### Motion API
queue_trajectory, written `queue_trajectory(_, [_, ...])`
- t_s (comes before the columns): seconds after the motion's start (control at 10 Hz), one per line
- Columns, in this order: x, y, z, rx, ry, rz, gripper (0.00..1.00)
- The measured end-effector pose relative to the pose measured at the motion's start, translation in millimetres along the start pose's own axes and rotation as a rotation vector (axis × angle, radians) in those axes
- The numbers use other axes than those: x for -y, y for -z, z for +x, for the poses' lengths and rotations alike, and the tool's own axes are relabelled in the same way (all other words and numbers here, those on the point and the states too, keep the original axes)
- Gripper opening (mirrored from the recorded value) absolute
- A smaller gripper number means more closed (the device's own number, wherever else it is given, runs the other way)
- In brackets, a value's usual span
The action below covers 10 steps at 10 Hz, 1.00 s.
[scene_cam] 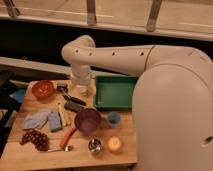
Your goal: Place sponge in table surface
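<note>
Gripper (81, 86) sits high over the back of the table (27, 158), between the orange bowl (42, 89) and the green tray (116, 93). We see no lane past it there. The arm (120, 54) spans the back right, and the robot body (172, 125) walls off the whole right side. The tray fills the back right. The centre is tight, with dark tools (74, 103), a purple bowl (88, 120) and a blue cup (114, 119) close together. On the left are a blue cloth (35, 120) and grapes (35, 139). At the front are 1 metal cup (95, 146) and 1 yellow round object (115, 144). We see bare wood at the front left corner and in a strip between the orange bowl and the cloth.
</note>
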Motion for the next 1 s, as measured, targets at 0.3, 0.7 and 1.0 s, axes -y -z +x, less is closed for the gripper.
queue_trajectory(0.3, [-45.6,-23.1,-7.8,0.034,0.025,-0.078,0.74])
queue_trajectory(0.7, [-99.1,-54.2,-3.9,0.034,0.085,-0.169,0.74])
queue_trajectory(1.0, [-109.0,-56.6,3.8,0.023,0.107,-0.192,0.74])
